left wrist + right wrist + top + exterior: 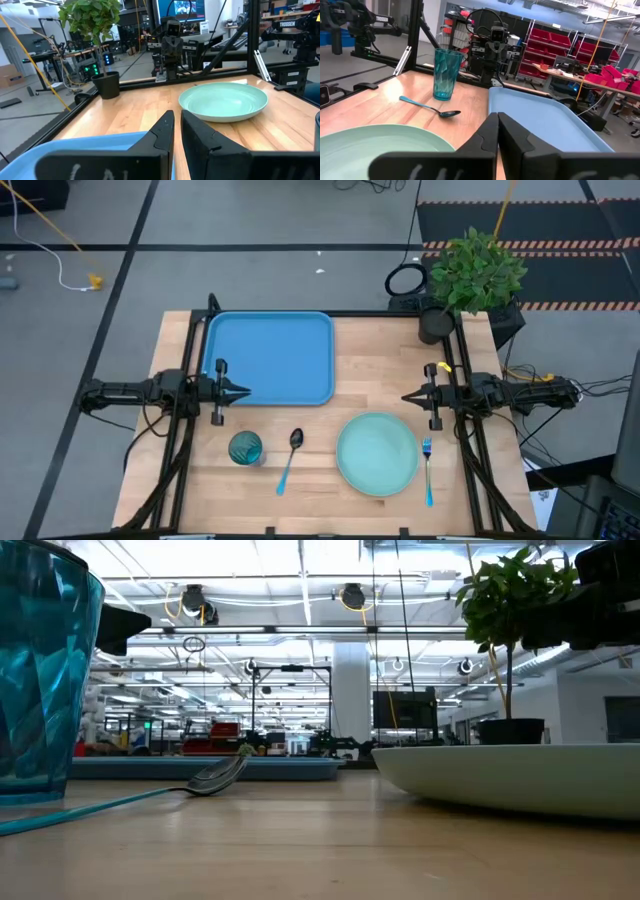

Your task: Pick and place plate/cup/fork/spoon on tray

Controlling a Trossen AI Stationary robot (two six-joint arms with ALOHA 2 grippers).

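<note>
The blue tray [270, 358] lies flat at the table's far left. The mint-green plate [377, 453] rests on the table near the front, right of centre. The teal cup [245, 448] stands upright at the front left. The spoon [291, 458] lies between cup and plate, bowl toward the far edge. The blue-handled fork [427, 470] lies right of the plate. My left gripper [246, 392] hovers at the tray's near left corner, shut and empty. My right gripper [405, 396] hovers beyond the plate's far right side, shut and empty.
A potted plant [470, 275] in a dark pot [436, 326] stands at the table's far right corner. Black frame rails [200, 340] run along the table's sides. Bare wood lies between the tray and the right gripper.
</note>
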